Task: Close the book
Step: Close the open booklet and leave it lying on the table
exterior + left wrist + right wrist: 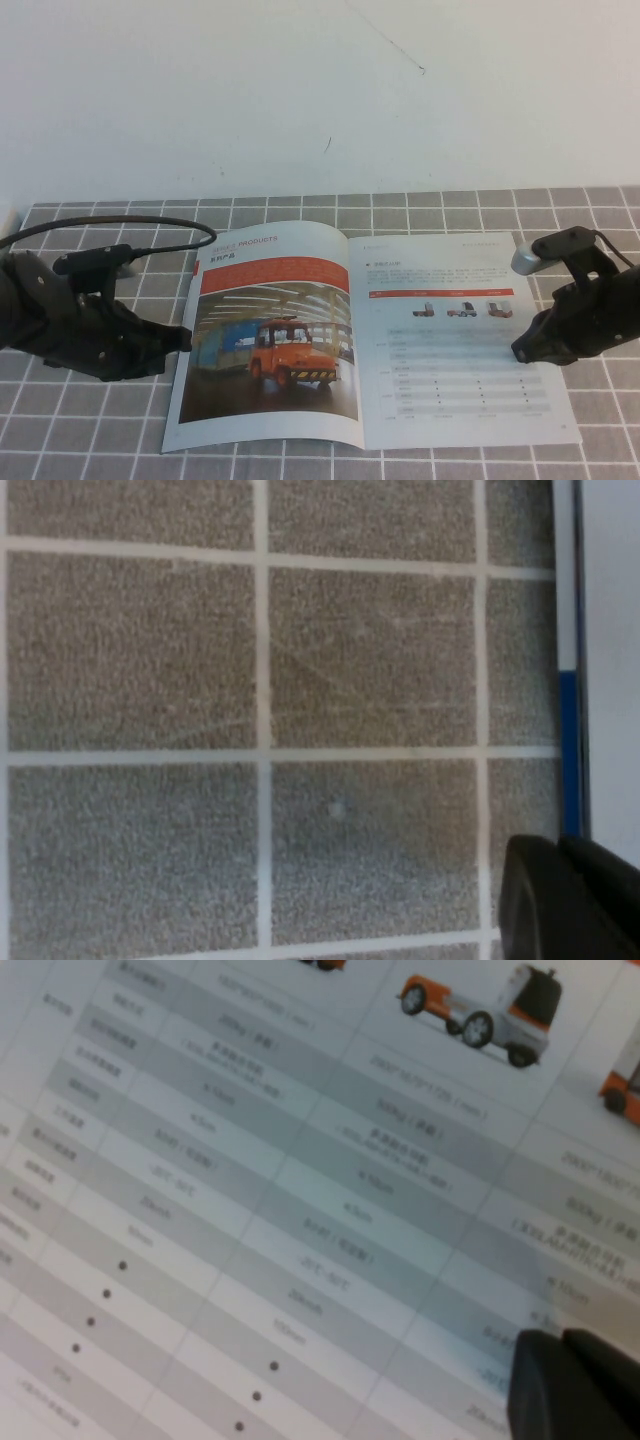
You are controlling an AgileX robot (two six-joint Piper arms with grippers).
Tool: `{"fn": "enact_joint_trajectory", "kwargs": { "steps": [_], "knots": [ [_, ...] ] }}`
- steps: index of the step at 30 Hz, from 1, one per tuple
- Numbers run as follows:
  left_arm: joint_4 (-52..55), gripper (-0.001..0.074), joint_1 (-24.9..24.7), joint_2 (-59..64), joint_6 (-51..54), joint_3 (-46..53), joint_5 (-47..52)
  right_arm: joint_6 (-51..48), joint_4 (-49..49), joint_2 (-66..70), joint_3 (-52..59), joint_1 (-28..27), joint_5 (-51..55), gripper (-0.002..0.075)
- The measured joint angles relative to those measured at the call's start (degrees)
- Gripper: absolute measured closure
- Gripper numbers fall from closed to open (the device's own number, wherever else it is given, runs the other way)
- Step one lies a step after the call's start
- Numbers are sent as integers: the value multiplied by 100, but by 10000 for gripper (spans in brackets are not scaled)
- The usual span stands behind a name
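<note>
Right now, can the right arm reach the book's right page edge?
Probably yes: the right gripper is over the right edge of the book, nothing between them. The left gripper is beside its left edge.

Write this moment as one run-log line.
book: open flat | left gripper: beside left page edge | right gripper: over right page edge

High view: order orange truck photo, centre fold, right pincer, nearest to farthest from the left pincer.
1. Orange truck photo: left page of the book, left pincer just off its edge.
2. Centre fold: mid-book.
3. Right pincer: right page's outer edge.
</note>
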Motion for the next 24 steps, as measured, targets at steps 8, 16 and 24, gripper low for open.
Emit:
{"fn": "enact_joint_trajectory", "kwargs": {
  "steps": [8,16,24],
  "knots": [
    [-74,737,0,280,0,-110,-52,-27,59,11,-13,0,14,727],
    [-268,737,0,323,14,-149,-2,-40,59,11,-13,0,14,727],
    [-265,737,-242,382,14,-179,-126,-49,62,11,-13,0,14,727]
  ]
}}
